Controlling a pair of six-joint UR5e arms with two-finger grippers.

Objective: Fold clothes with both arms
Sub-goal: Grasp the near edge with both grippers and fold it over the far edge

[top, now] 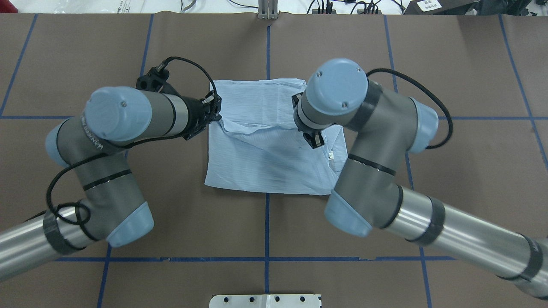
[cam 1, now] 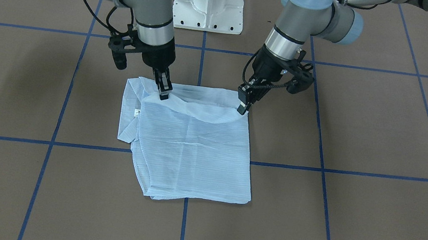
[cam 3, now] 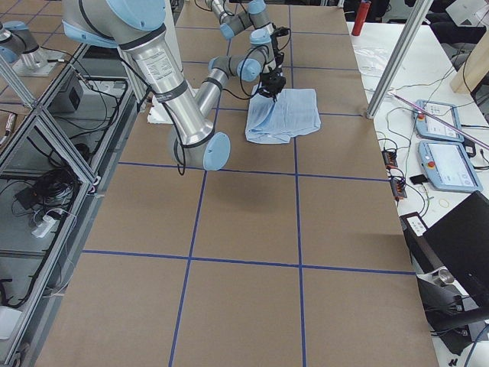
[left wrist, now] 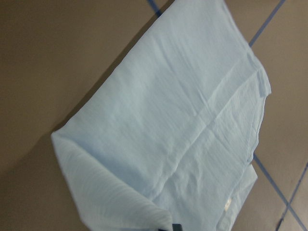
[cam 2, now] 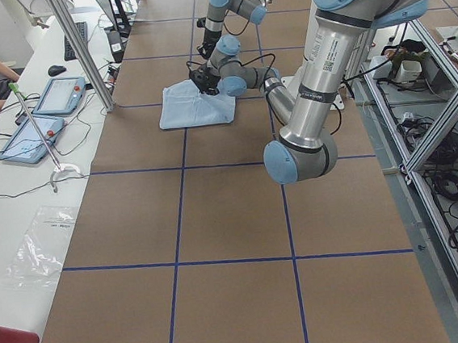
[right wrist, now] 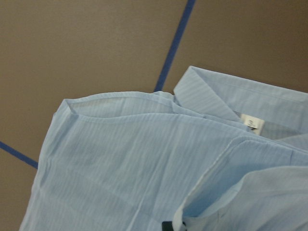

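Light-blue thin-cloth shirt (cam 1: 193,150) with faint stripes lies folded into a rough rectangle at the middle of the front-facing view, on a brown table top (cam 1: 362,127) crossed by blue tape lines (cam 1: 356,172). Its collar (cam 1: 127,119) runs down the left edge of the bundle in that view, and a small white neck tag (cam 1: 137,112) sits just inside it. The right wrist view shows a dark mark on the tag, too small to read. The top layer's upper edge in the front-facing view is raised off the rest and sags in a shallow curve between the two pincers. The black two-finger left gripper (cam 1: 243,108), at the bundle's upper right corner, is pinched together on that corner of cloth. A dark fingertip (left wrist: 176,226) shows at the bottom edge of the left wrist view, with cloth gathered against it. The black two-finger right gripper (cam 1: 164,93), toward the upper left, is clamped on the same raised edge, just beside the collar. In the overhead view the silver-grey tubular left arm (top: 107,171) carries a line of white lettering on its casing, too blurred to read, and the silver-grey right arm (top: 376,171) hides the shirt's lower right corner. A white pedestal base (cam 1: 208,3) stands at the top centre of the front-facing view, well apart from the cloth.
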